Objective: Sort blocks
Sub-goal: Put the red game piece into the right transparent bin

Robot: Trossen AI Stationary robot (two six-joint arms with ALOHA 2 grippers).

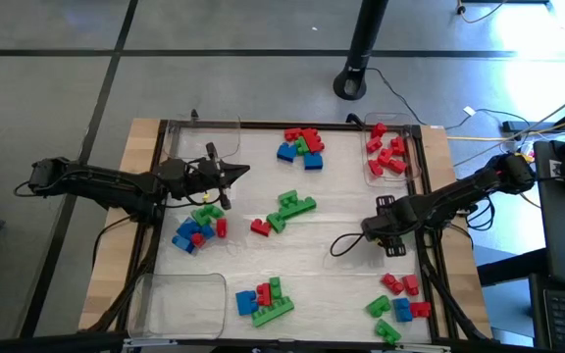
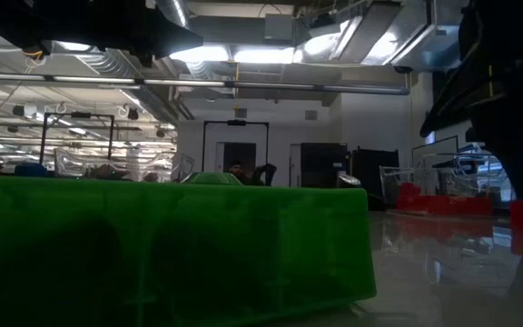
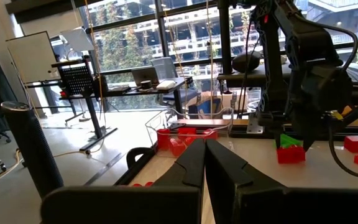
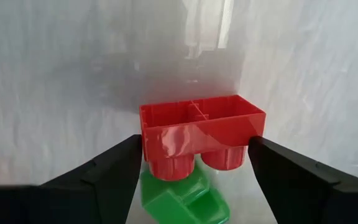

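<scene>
Red, green and blue studded blocks lie in loose piles on the white table: one at the far side (image 1: 302, 145), one at the left (image 1: 199, 227), one in the middle (image 1: 287, 211), and two near the front (image 1: 266, 299) (image 1: 398, 299). My left gripper (image 1: 235, 174) (image 3: 204, 152) hovers shut and empty above the left pile, pointing toward the right. My right gripper (image 1: 390, 243) (image 4: 196, 142) points down at the table's right side. It is part open around a small red block (image 4: 197, 127) with a green piece (image 4: 182, 196) beside it. My right gripper pinches the two-stud red block between its two fingers, one finger (image 4: 120, 165) on each short end (image 4: 146, 134), coming from above and pointing down. A green piece sits against the block's stud side. Whether the block is clear of the table, I cannot tell.
A clear tray (image 1: 415, 147) at the far right corner holds several red blocks. Clear trays also stand at the far left (image 1: 226, 126) and near left (image 1: 179, 284). A big green block (image 2: 171, 245) fills the low view. A cable (image 1: 346, 243) loops beside my right gripper.
</scene>
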